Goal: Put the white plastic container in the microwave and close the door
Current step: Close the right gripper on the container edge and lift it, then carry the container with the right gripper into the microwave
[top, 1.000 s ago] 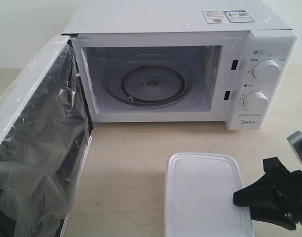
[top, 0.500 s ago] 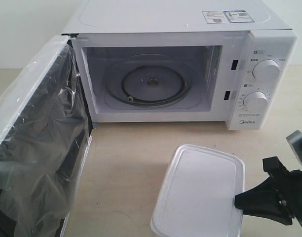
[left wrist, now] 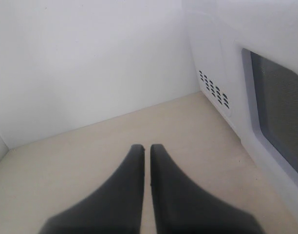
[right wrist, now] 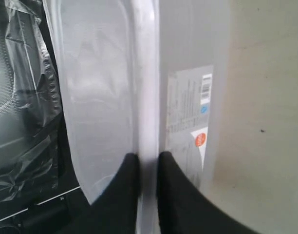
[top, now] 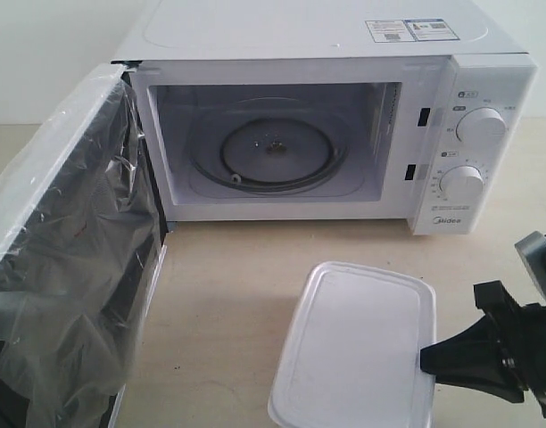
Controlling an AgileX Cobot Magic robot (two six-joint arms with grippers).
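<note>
The right gripper (top: 426,361) is clamped narrowly on the long rim of the white plastic container (top: 353,348). One finger sits on the lid side and the other on the body side, as the right wrist view shows (right wrist: 148,158). Pinching the raised rim makes sense, since the box is flat and far too wide to be spanned. The container sits toward the near edge of the bench (top: 228,285), right of its middle. It seems to tip up off the surface at the held side, though that is a judgement from its slant and shadow.

The box is translucent, milky plastic with rounded corners and a smooth, slightly glossy lid. A printed sticker (right wrist: 190,112) with a barcode sits on its other face.

The microwave (top: 300,36) stands along the far edge of the bench. Its door (top: 68,267) is swung wide toward the left edge, so the cavity lies straight ahead of the box. Crinkled clear film (top: 86,205) hangs loosely over the dark window. Inside, the round glass turntable (top: 273,156) is bare, ready for a flat load.

The left gripper (left wrist: 146,147) hangs with its matte black fingers pressed together on nothing. It is out beyond the door's outer face — placed, I judge, to push the door shut afterwards.
</note>
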